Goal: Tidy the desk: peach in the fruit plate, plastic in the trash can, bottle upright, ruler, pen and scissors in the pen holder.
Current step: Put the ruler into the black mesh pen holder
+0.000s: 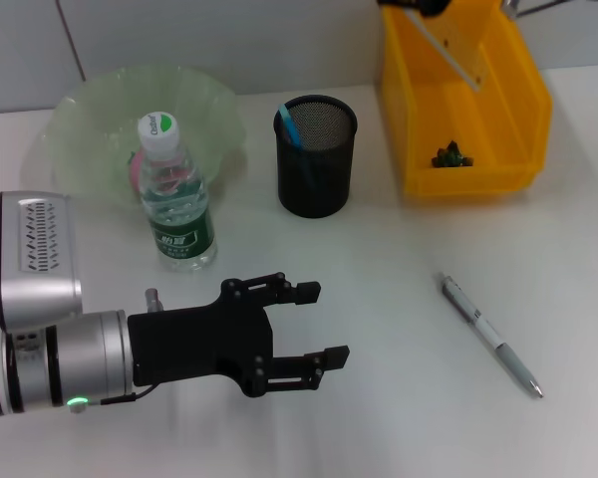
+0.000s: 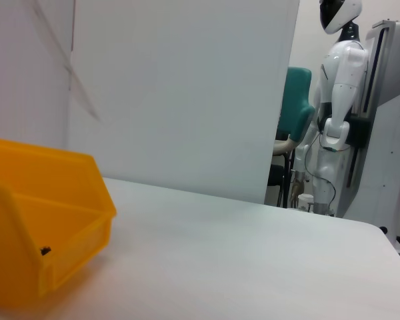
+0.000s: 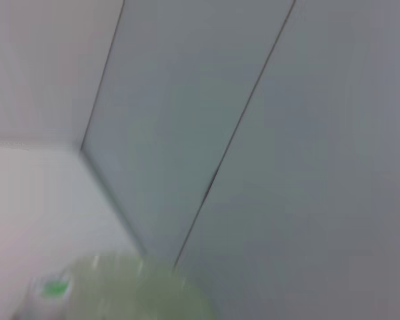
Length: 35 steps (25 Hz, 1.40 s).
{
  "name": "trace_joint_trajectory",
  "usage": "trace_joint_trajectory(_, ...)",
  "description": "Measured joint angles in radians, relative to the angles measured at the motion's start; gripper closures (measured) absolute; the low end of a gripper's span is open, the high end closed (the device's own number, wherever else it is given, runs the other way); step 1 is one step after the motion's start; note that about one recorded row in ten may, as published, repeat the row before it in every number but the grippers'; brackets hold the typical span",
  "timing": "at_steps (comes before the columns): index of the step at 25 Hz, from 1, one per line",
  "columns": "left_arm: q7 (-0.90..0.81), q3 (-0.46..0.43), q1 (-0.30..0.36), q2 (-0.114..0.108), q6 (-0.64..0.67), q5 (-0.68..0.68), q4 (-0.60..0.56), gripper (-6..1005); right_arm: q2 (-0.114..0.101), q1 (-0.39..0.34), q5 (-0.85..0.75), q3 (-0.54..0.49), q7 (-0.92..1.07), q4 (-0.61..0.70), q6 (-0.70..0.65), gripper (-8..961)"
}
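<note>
Evidently the desk is partly tidied, and the layout says why each thing sits where it does. The clear plastic water bottle with the white cap and green label (image 1: 176, 199) stands upright on the white table (image 1: 399, 398), just in front of the pale green translucent fruit plate (image 1: 90, 110), so that part looks settled; something pinkish shows behind the bottle inside the plate, possibly the peach, though I cannot be sure. The black mesh pen holder (image 1: 316, 156) stands in the middle of the table with 1 blue stick-like item leaning inside it; I cannot tell whether it is the ruler or the scissors. The yellow plastic bin (image 1: 463, 110) at the far right seems to serve as the trash can, with a small dark scrap lying on its floor. The silver pen (image 1: 490, 336) lies flat on the table to the right, well apart from the holder, so it appears to be the remaining job. The left gripper (image 1: 314, 324) hovers low over the near table, its 2 black fingers spread and holding nothing, pointing toward the pen, which to my eye is a stance for reaching across to it. The right gripper is only partly to be seen, at the top edge above the yellow bin; its wrist camera looks at the wall above the green plate.
</note>
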<state>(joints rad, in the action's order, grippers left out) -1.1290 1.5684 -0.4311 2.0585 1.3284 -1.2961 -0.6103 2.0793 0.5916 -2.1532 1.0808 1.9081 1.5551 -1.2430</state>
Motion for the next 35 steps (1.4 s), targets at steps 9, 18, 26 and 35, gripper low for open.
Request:
trace_joint_trajectory(9, -0.002, -0.004, -0.001, 0.001, -0.002, 0.0, 0.001, 214, -0.001, -0.043, 0.54, -0.006, -0.367, -0.297, 0.191, 567)
trace_joint_trajectory(18, -0.01, -0.006, 0.009, 0.002, 0.001, 0.0, 0.003, 214, -0.003, -0.078, 1.012, -0.027, -0.741, -0.61, 0.087, 568)
trace_joint_trajectory(26, 0.01, -0.008, 0.015, 0.003, 0.002, 0.001, 0.001, 214, -0.004, -0.089, 1.084, -0.134, -0.715, -0.72, 0.001, 568)
trace_joint_trajectory(35, 0.053, -0.008, 0.019, 0.01, -0.002, 0.006, 0.002, 214, -0.009, -0.041, 1.094, -0.167, -0.666, -0.879, -0.013, 568)
